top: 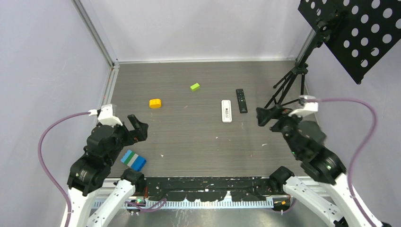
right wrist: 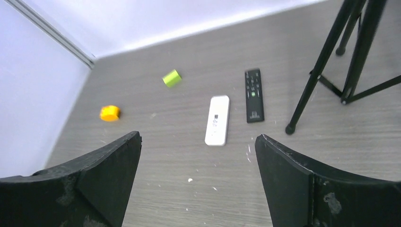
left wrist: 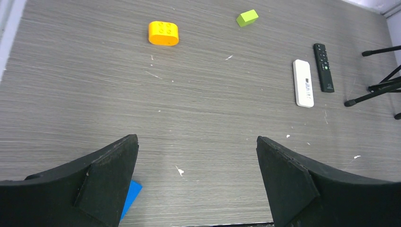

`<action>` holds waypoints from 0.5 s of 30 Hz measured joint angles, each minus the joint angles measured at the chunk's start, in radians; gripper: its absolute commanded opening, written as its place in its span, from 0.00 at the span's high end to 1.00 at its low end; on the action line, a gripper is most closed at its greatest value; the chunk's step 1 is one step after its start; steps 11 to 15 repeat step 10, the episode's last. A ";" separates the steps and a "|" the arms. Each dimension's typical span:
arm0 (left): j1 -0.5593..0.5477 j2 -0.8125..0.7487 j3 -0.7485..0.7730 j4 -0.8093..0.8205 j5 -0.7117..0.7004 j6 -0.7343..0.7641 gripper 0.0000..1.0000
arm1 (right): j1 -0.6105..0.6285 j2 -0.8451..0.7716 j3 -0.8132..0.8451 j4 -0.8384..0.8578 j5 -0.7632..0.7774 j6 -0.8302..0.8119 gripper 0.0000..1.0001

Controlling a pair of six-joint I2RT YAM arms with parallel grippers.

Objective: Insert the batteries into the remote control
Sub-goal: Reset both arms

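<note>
A white remote (top: 227, 110) lies on the grey table right of centre, with a slimmer black remote (top: 241, 100) just to its right. Both also show in the left wrist view, white remote (left wrist: 303, 89) and black remote (left wrist: 323, 67), and in the right wrist view, white remote (right wrist: 217, 120) and black remote (right wrist: 254, 95). No batteries show in any view. My left gripper (top: 140, 126) is open and empty over the near left of the table (left wrist: 197, 142). My right gripper (top: 267, 115) is open and empty, near and to the right of the remotes (right wrist: 197, 139).
An orange block (top: 155, 103) and a small green block (top: 195, 86) lie farther back on the left. A blue, white and green block (top: 133, 160) sits by the left arm. A black tripod (top: 288, 85) carrying a perforated panel (top: 354, 33) stands at the right, close to my right gripper.
</note>
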 measured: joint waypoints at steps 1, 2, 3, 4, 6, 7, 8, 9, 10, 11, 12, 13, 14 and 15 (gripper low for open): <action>0.000 -0.013 0.005 -0.013 -0.007 0.005 0.02 | 0.000 -0.039 0.021 -0.017 0.001 -0.004 0.05; 0.000 -0.024 0.010 -0.023 -0.015 0.011 0.02 | 0.000 -0.063 0.039 -0.027 0.002 -0.007 0.05; 0.000 -0.031 0.014 -0.031 -0.020 0.017 0.02 | 0.000 -0.087 0.056 -0.037 0.002 -0.011 0.05; 0.000 -0.039 0.018 -0.041 -0.026 0.023 0.02 | 0.000 -0.106 0.069 -0.047 0.002 -0.014 0.05; 0.000 -0.052 0.025 -0.052 -0.030 0.030 0.02 | 0.000 -0.135 0.081 -0.064 0.003 -0.020 0.05; 0.000 -0.058 0.026 -0.055 -0.031 0.034 0.02 | 0.000 -0.145 0.082 -0.074 0.006 -0.024 0.05; 0.000 -0.065 0.028 -0.057 -0.029 0.042 0.02 | 0.000 -0.153 0.083 -0.082 0.010 -0.029 0.05; 0.000 -0.073 0.029 -0.057 -0.027 0.049 0.02 | 0.000 -0.158 0.083 -0.092 0.014 -0.034 0.05; 0.000 -0.079 0.031 -0.057 -0.026 0.051 0.02 | 0.000 -0.163 0.083 -0.101 0.018 -0.037 0.05; 0.000 -0.079 0.031 -0.057 -0.026 0.051 0.02 | 0.000 -0.163 0.083 -0.101 0.018 -0.037 0.05; 0.000 -0.079 0.031 -0.057 -0.026 0.051 0.02 | 0.000 -0.163 0.083 -0.101 0.018 -0.037 0.05; 0.000 -0.079 0.031 -0.057 -0.026 0.051 0.02 | 0.000 -0.163 0.083 -0.101 0.018 -0.037 0.05; 0.000 -0.079 0.031 -0.057 -0.026 0.051 0.02 | 0.000 -0.163 0.083 -0.101 0.018 -0.037 0.05; 0.000 -0.079 0.031 -0.057 -0.026 0.051 0.02 | 0.000 -0.163 0.083 -0.101 0.018 -0.037 0.05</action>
